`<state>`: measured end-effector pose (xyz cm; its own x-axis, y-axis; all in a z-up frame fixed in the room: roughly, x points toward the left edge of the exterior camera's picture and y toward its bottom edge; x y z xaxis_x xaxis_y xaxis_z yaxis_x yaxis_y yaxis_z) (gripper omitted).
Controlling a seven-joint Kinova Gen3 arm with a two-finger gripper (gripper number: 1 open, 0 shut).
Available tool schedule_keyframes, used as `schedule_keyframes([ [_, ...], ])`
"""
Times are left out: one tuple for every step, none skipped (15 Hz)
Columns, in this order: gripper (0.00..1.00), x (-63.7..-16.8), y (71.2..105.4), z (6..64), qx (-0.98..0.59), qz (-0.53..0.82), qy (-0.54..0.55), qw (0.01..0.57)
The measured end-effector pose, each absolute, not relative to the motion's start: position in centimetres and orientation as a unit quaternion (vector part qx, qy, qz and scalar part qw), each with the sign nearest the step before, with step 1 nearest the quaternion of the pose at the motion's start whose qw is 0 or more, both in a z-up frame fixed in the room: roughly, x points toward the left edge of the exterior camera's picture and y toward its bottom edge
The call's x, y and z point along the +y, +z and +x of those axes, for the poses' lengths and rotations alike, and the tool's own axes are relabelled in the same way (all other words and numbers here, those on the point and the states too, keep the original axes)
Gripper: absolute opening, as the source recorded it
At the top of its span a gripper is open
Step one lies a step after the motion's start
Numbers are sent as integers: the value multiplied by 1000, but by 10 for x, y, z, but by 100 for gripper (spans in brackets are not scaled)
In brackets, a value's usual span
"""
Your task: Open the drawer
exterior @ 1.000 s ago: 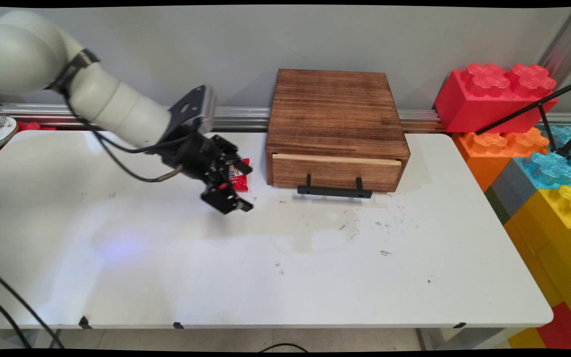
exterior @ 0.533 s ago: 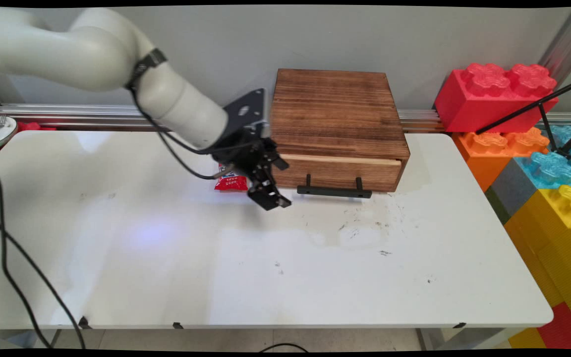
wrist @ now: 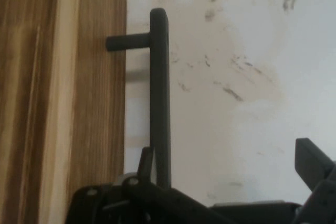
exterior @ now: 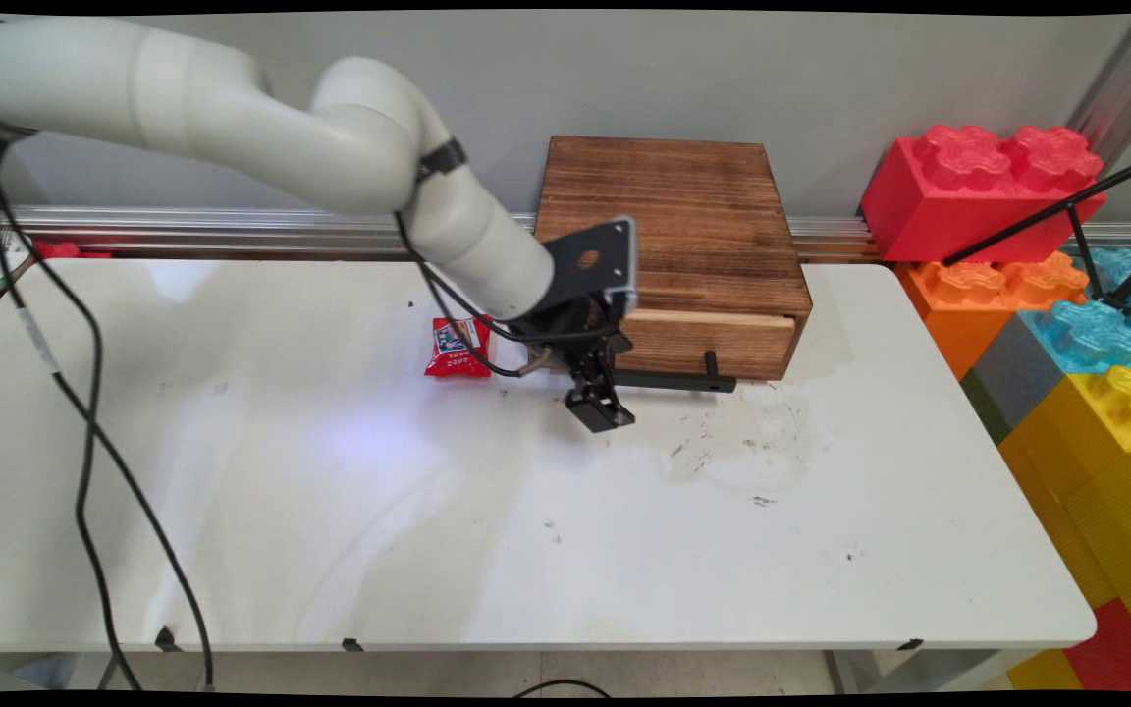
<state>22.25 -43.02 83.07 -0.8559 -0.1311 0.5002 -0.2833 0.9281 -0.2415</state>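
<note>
Chunky dark-stained wooden box (exterior: 669, 211) at the back of the white table (exterior: 526, 530), heavy grain on top. One drawer front (exterior: 713, 344) with a pale strip along its upper edge. Thin matte black bar handle (exterior: 683, 378) (wrist: 160, 93) on two short posts, squared ends.

Black two-finger gripper (exterior: 605, 407) (wrist: 226, 156) down at the left end of that handle, pointing at the table. Spread wide, gripping nothing. From the hand view: bar between the two fingers, one fingertip (wrist: 145, 157) tucked right up by the bar on the drawer side, the other (wrist: 312, 161) well out over bare tabletop. Can't tell whether touching the bar or just beside it.

Compared with a second ago: gripper moved right, from over the red packet (exterior: 457, 349) across to the drawer. Half a second ago only at the box's left corner, now in front of the drawer face. Box and packet in the same spots.

Packet small, crinkly, glossy red with a white-and-blue patch, flat on the table just left of the box, apart from the gripper. Black cable looping between them. Wrist and mounting plate hiding the drawer's left end. Dark scuffs on the table in front of the drawer. Big plastic toy bricks (exterior: 978, 187) stacked off the right edge (red, orange, blue, yellow), with a black tripod leg (exterior: 1066, 211) across them.
</note>
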Motion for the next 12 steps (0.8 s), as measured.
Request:
schedule_keyframes([
  [100, -434, 826, 216, -952, 107, 156, 241],
  [100, -437, 821, 210, -953, 104, 158, 237],
  [100, -441, 816, 203, -954, 103, 159, 233],
  [100, -445, 811, 198, -955, 102, 160, 229],
  [100, -448, 807, 193, -955, 101, 161, 226],
  [100, -451, 802, 188, -956, 101, 162, 223],
  [100, -454, 798, 183, -957, 101, 162, 220],
  [100, -457, 794, 180, -957, 101, 163, 218],
  [100, -460, 790, 175, -958, 101, 163, 215],
  [100, -463, 786, 172, -958, 102, 163, 213],
  [100, -465, 783, 169, -959, 103, 162, 211],
  [100, -467, 779, 166, -959, 104, 160, 209],
])
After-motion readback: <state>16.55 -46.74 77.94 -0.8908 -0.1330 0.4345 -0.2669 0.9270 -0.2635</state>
